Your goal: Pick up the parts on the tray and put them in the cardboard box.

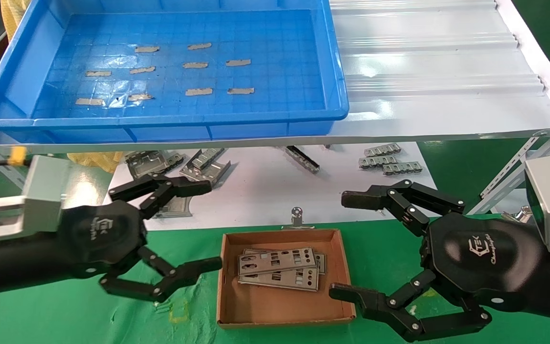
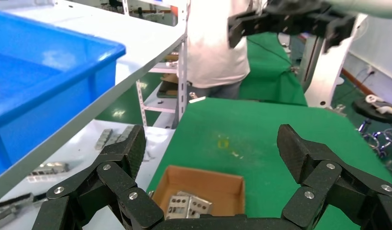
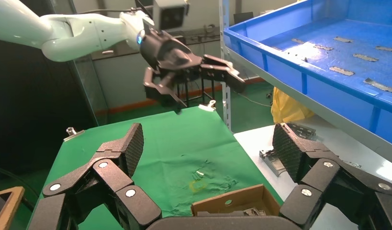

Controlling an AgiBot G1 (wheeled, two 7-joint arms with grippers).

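Blue tray (image 1: 26, 71) holds only tape strips (image 1: 194, 65); metal plates (image 1: 280, 270) stacked in cardboard box (image 1: 229, 306). Task looks finished. Left gripper (image 1: 186, 229), right gripper (image 1: 346, 243) flank box, fingers wide, empty.

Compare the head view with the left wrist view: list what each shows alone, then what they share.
Of the two, only the head view shows the tray floor with its grey tape strips and no parts on it.

Only the left wrist view shows a person in a white shirt standing behind the table.

Both show the cardboard box holding the metal plates, and both the left gripper and the right gripper, empty.
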